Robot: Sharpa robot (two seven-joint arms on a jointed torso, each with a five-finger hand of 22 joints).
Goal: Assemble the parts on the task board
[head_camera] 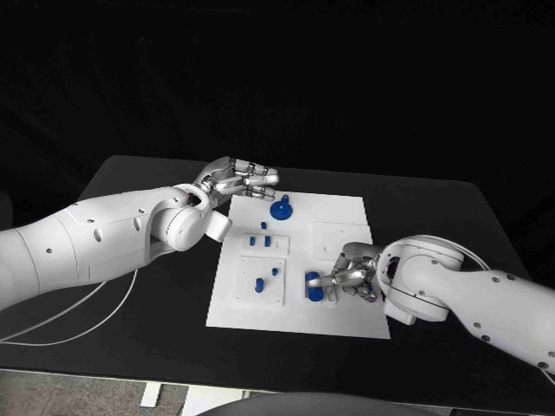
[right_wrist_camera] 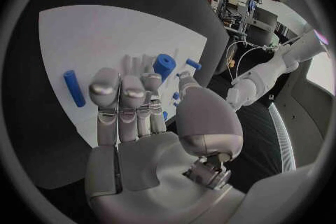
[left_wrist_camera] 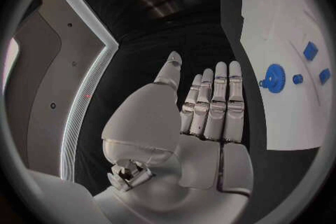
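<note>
The white task board (head_camera: 340, 217) lies mid-table. A blue gear (head_camera: 280, 209) stands near its far edge, with small blue pieces (head_camera: 264, 243) below it. My left hand (head_camera: 238, 180) hovers at the board's far left corner, fingers straight and apart from the gear (left_wrist_camera: 273, 78), holding nothing. My right hand (head_camera: 354, 276) is well above the board's near middle, next to a blue cylinder (head_camera: 313, 287). In the right wrist view its fingers (right_wrist_camera: 120, 102) curl over the board (right_wrist_camera: 105, 39), between a lying blue cylinder (right_wrist_camera: 73, 88) and a stubby blue part (right_wrist_camera: 164, 63); nothing is gripped.
The black table (head_camera: 140, 251) runs round the board on all sides. A white cable (head_camera: 84, 308) trails across it under my left arm. Two more small blue pieces (left_wrist_camera: 310, 50) sit on the board (left_wrist_camera: 280, 22) nearer than the gear.
</note>
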